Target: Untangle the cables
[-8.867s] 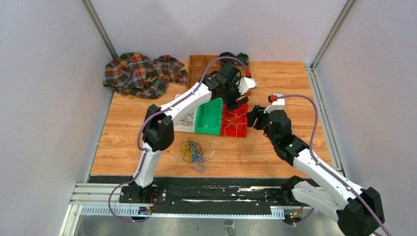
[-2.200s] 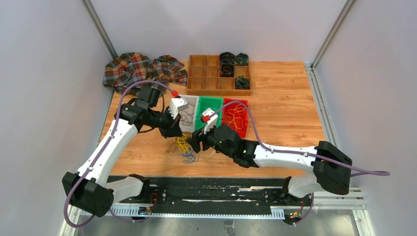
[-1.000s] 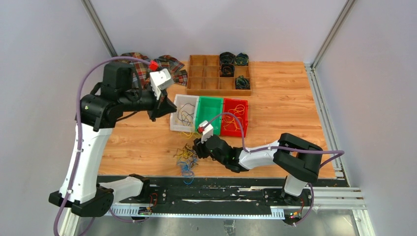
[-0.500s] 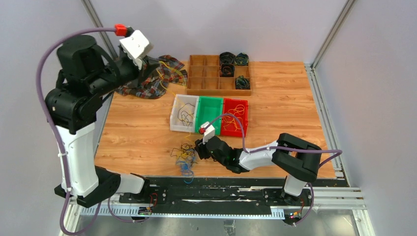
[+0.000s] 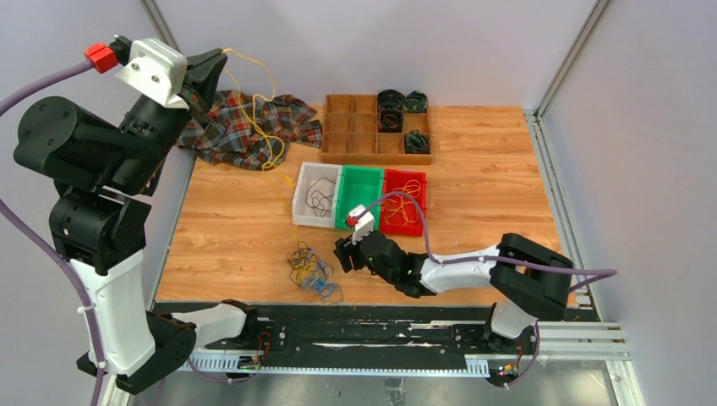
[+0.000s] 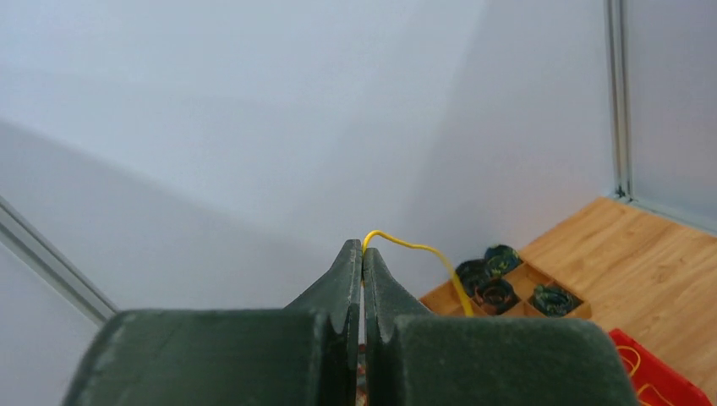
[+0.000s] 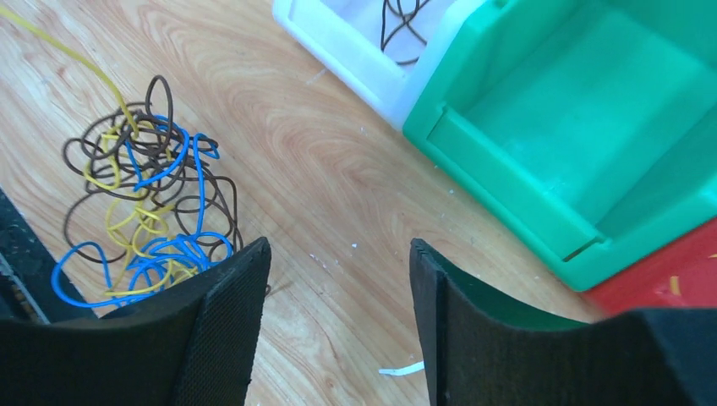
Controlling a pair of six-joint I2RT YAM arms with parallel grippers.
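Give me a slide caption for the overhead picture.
A yellow cable hangs from the raised left gripper while the open right gripper sits beside the tangle.

In the right wrist view, the right end effector [image 7: 336, 254] is covering the near edge of the cables [image 7: 145, 199], and the frame is cropping the white bin [image 7: 338, 52] and red bin [image 7: 664, 283]. In the left wrist view, the yellow cable [image 6: 423, 250] is dropping out of sight behind the left end effector [image 6: 363, 251].
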